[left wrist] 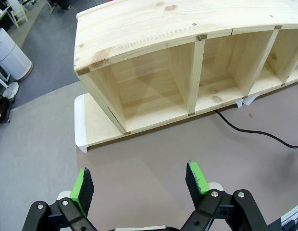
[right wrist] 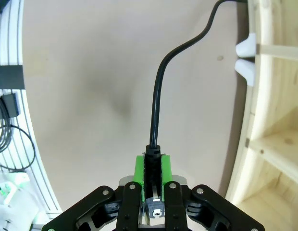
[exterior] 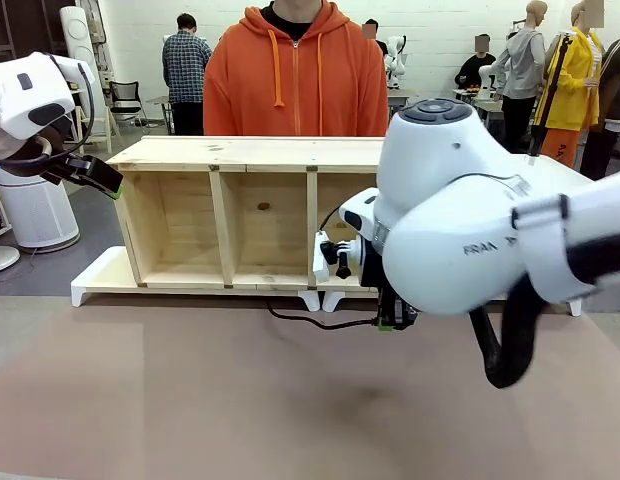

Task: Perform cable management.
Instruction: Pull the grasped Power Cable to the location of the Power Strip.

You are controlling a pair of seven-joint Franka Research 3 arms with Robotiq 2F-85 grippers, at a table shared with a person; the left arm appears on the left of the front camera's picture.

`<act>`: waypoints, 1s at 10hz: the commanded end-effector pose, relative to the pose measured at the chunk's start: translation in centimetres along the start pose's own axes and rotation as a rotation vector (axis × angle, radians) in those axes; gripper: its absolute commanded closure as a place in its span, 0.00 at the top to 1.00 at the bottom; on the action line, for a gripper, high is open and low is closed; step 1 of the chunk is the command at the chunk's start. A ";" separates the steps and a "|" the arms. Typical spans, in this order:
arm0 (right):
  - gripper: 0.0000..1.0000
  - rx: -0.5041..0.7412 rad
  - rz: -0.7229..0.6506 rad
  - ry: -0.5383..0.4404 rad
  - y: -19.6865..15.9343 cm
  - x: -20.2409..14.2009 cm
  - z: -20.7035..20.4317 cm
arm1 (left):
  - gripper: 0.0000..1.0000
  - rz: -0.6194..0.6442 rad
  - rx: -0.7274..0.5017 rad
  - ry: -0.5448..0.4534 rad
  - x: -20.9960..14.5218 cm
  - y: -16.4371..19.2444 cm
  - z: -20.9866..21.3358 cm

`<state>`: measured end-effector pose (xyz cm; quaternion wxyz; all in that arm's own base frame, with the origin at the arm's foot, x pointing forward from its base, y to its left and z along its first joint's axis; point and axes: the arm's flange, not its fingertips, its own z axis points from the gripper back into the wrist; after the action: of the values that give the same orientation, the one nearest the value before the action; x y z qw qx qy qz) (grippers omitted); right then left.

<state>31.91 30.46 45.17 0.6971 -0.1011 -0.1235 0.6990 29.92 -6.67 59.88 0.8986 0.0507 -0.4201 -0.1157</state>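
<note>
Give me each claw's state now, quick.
Left claw: open, holding nothing.
Right claw: closed on the cable.

The cable [right wrist: 156, 106] is a thin, black, flexible cord. Its ribbed end is sitting clamped between the pads of the right gripper [right wrist: 154, 167]. In the right wrist view, the cord is rising from 6 o'clock and bending toward 1 o'clock. In the front view, the slack is hanging above the brown tabletop [exterior: 190, 400], running toward 9 o'clock from the grip to the base of the wooden shelf [exterior: 240, 152].
</note>
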 end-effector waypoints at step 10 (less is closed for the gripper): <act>0.16 -0.162 -0.104 0.010 5.5 -2.0 3.4 | 1.00 0.000 0.002 -0.004 0.1 0.0 -0.1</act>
<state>25.67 28.43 46.74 0.7268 -0.1513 -0.1846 0.6440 29.93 -6.68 59.87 0.8986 0.0508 -0.4201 -0.1158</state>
